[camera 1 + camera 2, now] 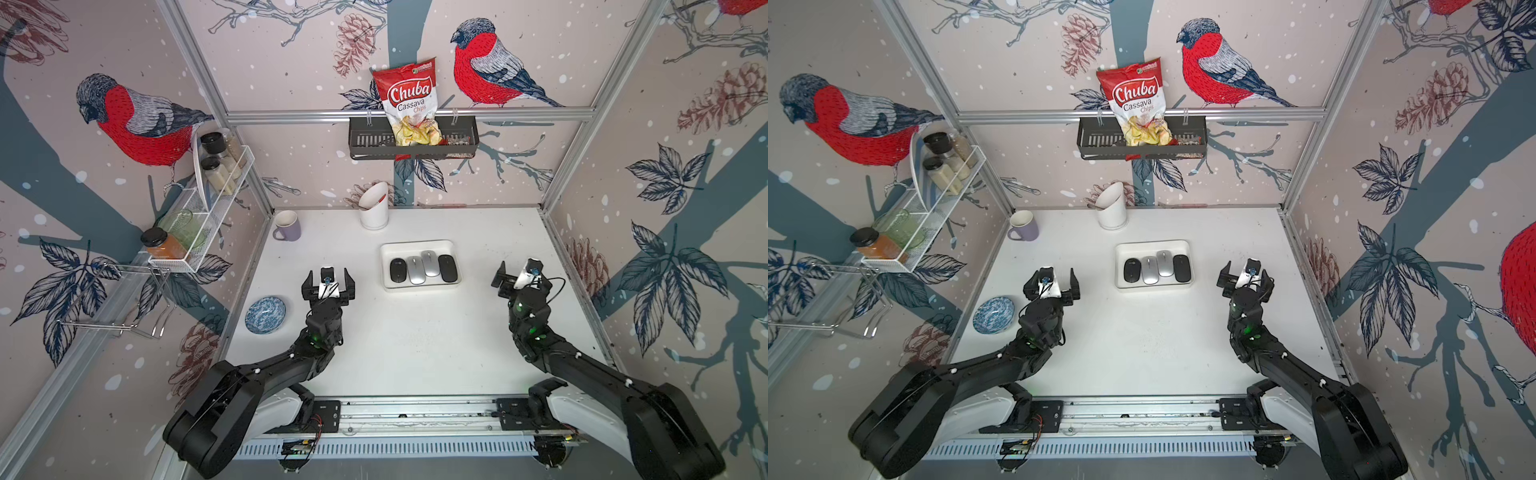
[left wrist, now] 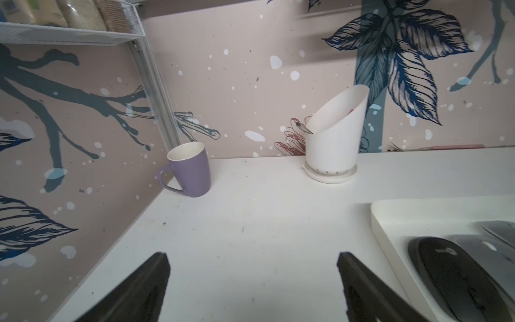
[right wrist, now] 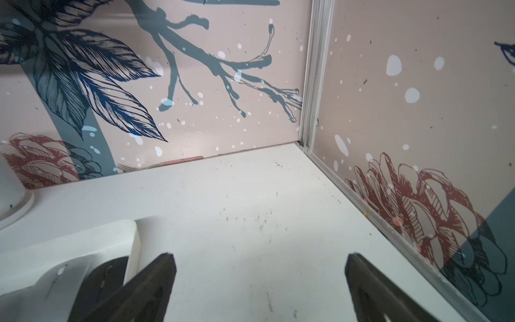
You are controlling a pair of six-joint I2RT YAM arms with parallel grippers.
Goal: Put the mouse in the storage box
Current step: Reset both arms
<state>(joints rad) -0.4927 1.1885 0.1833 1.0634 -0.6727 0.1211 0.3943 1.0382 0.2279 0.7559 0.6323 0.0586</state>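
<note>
The left pincer [image 1: 328, 277] hangs above the desk [image 1: 415, 340] with its jaws wide apart, and it holds nothing. In the left wrist view only bare desk shows between the fingers of this pincer [image 2: 252, 259]. The right pincer [image 1: 521, 276] is also spread wide and empty. In its own wrist view the space between the fingers of this pincer [image 3: 259, 258] is again bare desk.

The storage box [image 1: 399, 249] lies flat on the desk between the two pincers, a little ahead of them, and touches neither. Four mice lie inside it, side by side. Counting from the left pincer's side toward the right pincer's side, they are the first black mouse [image 1: 398, 269], the first silver mouse [image 1: 416, 270], the second silver mouse [image 1: 429, 262] and the second black mouse [image 1: 447, 267]. The second silver mouse lies slightly farther ahead than the other three. In the left wrist view the first black mouse [image 2: 457, 278] lies in the box [image 2: 390, 212], near the finger that faces the box.

Ahead of the left pincer, in the far corner of the desk, stands a purple mug [image 1: 287, 225]. A white holder [image 1: 374, 206] stands by the back wall, beyond the box. A blue patterned bowl [image 1: 265, 314] lies behind the left pincer on its outer side, away from the box.
</note>
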